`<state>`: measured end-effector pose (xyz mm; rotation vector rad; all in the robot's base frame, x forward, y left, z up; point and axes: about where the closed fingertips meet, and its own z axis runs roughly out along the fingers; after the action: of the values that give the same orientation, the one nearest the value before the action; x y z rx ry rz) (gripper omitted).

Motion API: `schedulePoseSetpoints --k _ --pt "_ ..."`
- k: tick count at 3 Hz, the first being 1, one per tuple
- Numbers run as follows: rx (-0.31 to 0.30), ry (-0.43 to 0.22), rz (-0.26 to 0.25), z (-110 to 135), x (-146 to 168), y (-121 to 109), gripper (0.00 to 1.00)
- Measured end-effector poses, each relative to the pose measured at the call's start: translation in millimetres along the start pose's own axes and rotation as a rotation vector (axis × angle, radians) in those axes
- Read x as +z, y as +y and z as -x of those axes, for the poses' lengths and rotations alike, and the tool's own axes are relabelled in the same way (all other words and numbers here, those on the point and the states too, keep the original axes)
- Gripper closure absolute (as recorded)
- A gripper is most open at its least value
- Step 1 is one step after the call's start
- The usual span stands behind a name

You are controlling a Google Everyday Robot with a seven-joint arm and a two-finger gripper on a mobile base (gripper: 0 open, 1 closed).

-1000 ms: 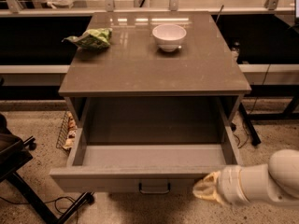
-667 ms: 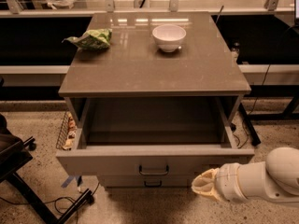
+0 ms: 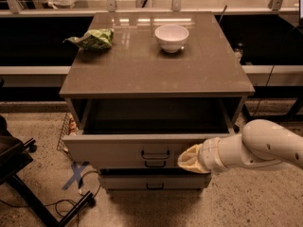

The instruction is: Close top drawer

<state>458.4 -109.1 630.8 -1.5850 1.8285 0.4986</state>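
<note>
1. the gripper (image 3: 190, 159) sits low against the front of the top drawer (image 3: 109, 148), just right of its small bar handle (image 3: 155, 154). it looks to be touching the panel or very nearly so. it is shut, and nothing shows as being held.
2. the white arm (image 3: 258, 148) reaches in from the right, about level with the drawer front.
3. the top drawer is the uppermost one under the cabinet top (image 3: 156, 74). it is partly out, with its front forward of the top's edge and a dark gap open behind it.
4. by my reading the closing is partway. what is left is a straight push back until the front is flush with the lower drawers (image 3: 155, 182).
5. the push path runs straight back between the cabinet's side walls. the inside is too dark to check for obstructions.
6. the white bowl (image 3: 172, 37) and green bag (image 3: 92, 39) sit well back on top, clear of the drawer. a dark chair base (image 3: 19, 164) stands on the floor at the left, well apart from the arm.
</note>
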Motion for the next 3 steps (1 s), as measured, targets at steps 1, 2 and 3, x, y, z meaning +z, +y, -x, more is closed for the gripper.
schedulePoseSetpoints --k 1,2,3 --pt "0.000 0.000 0.000 0 0 0 1.00" --pt "-0.005 -0.007 -0.032 -1 9 -14 1.00" --pt "-0.030 -0.008 -0.070 6 13 -44 1.00"
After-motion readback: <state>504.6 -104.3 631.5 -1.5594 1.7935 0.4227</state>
